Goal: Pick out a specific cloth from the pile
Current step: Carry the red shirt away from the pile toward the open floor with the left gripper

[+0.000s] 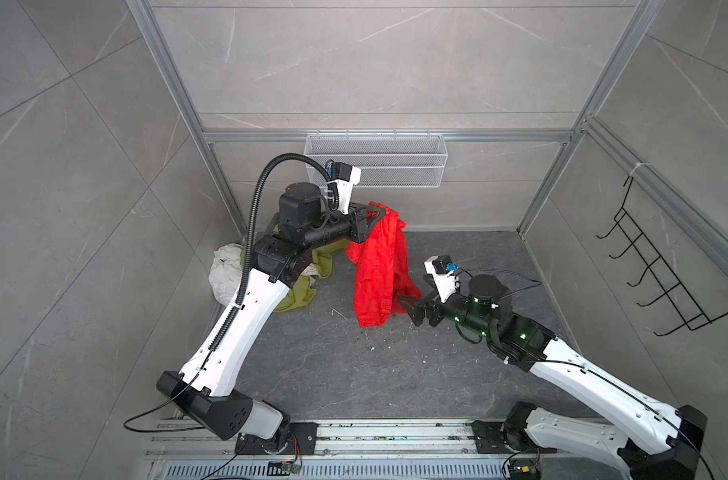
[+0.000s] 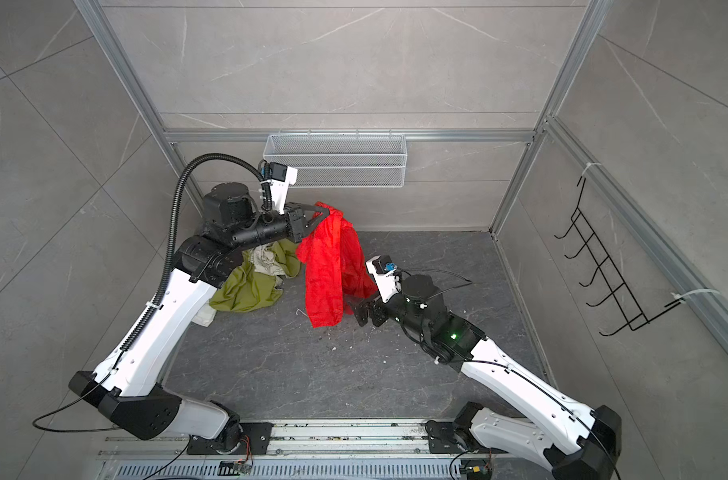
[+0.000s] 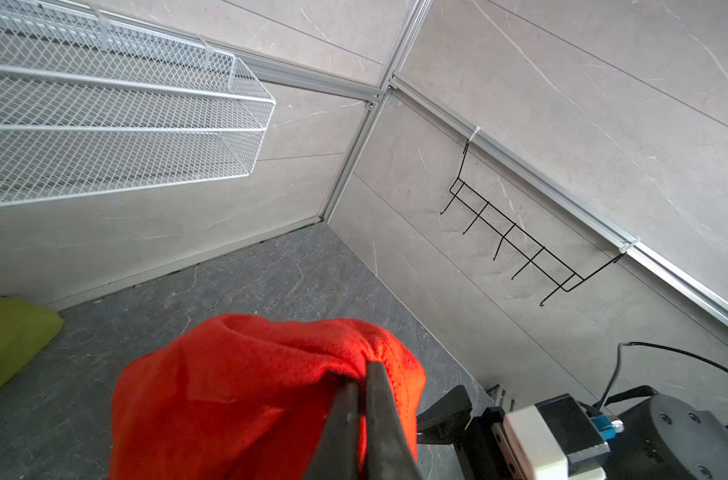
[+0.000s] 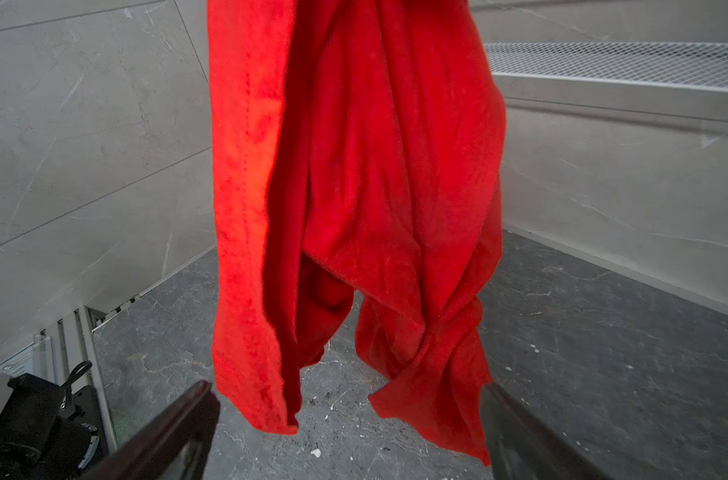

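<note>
Cloth (image 1: 377,270), red: hung at centre frame, apart from the pile (image 1: 298,293) at centre left; picking-out judged largely done.
Top edge is pinched by the left gripper (image 1: 377,212); the right gripper (image 1: 408,309) is spread, empty, beside the lower hem. Set-down is judged outstanding.

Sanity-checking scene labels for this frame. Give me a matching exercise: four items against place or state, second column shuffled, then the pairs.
Column 1
1. red cloth
2. right gripper
3. basket
4. green garment

Column 2
A. mounted on the back wall
B. lying on the floor
C. open, by the cloth's lower end
D. hanging from the shut left gripper

Pairs: 1-D, 2-C, 3-A, 4-B
</note>
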Controlling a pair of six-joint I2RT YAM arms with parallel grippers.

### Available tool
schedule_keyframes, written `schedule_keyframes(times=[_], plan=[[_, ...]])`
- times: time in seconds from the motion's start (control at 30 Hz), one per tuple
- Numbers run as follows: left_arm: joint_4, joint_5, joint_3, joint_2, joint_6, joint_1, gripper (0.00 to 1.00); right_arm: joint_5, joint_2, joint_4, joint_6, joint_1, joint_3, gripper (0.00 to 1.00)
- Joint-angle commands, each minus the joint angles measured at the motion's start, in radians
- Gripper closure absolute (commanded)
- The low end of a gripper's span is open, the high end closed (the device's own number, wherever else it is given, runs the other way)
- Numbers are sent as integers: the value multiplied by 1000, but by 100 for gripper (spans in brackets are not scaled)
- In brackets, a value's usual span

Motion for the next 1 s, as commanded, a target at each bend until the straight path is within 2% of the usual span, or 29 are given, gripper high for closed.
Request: schedule_keyframes(times=[0.0,0.7,0.97], plan=[[67,-20,54,7,31,-18,100,42,-53,-49,-15,-5,-20,0],[47,-74,167,110,64,-173,100,137,-219,-140,-21,-5,-75,0],[44,-89,166,134,67,-190,100,151,-239,-145,-24,-5,-89,0]])
